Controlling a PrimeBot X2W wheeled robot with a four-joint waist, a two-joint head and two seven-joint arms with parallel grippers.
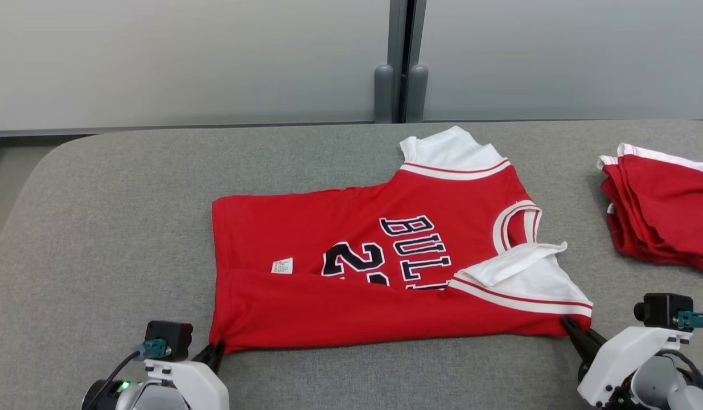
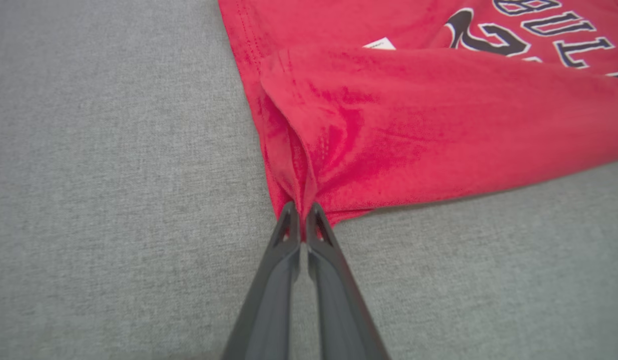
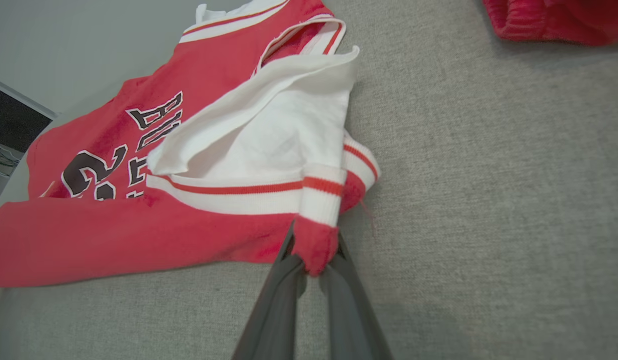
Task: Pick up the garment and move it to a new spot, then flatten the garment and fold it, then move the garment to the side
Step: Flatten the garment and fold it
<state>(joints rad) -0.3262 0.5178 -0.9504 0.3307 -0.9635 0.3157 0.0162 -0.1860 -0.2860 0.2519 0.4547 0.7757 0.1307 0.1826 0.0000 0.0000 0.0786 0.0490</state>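
Observation:
The garment [image 1: 385,256] is a red jersey with white sleeves and dark lettering, lying sideways on the grey table [image 1: 101,228], its near long edge folded over. My left gripper [image 1: 216,350] is shut on the garment's near left hem corner; the left wrist view shows the fingertips [image 2: 288,220] pinching bunched red cloth [image 2: 389,125]. My right gripper [image 1: 568,326] is shut on the near right corner by the white sleeve. In the right wrist view the red cloth [image 3: 316,250] is clamped between the dark fingers [image 3: 283,280], just below the white sleeve [image 3: 268,140].
A stack of folded red and white garments [image 1: 664,216] lies at the table's right edge, seen again as red cloth [image 3: 554,20] at the top of the right wrist view. A pale wall with a dark post [image 1: 401,62] stands behind the table.

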